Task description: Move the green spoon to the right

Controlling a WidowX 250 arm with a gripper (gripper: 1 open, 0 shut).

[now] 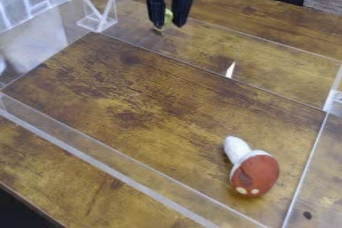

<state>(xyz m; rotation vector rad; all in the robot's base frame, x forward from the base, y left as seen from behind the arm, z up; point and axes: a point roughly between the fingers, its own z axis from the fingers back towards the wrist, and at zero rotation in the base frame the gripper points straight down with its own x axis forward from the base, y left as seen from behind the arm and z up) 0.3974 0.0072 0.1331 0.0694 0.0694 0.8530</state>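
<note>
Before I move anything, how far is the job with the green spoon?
Grasping looks done: the green spoon shows between the fingers of the shut gripper. In hand: carrying it, near the far edge. Left, probably: finish moving right and release it.

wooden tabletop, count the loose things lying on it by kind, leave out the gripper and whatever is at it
mushroom toy, brown cap and white stem: 1
total: 1
</note>
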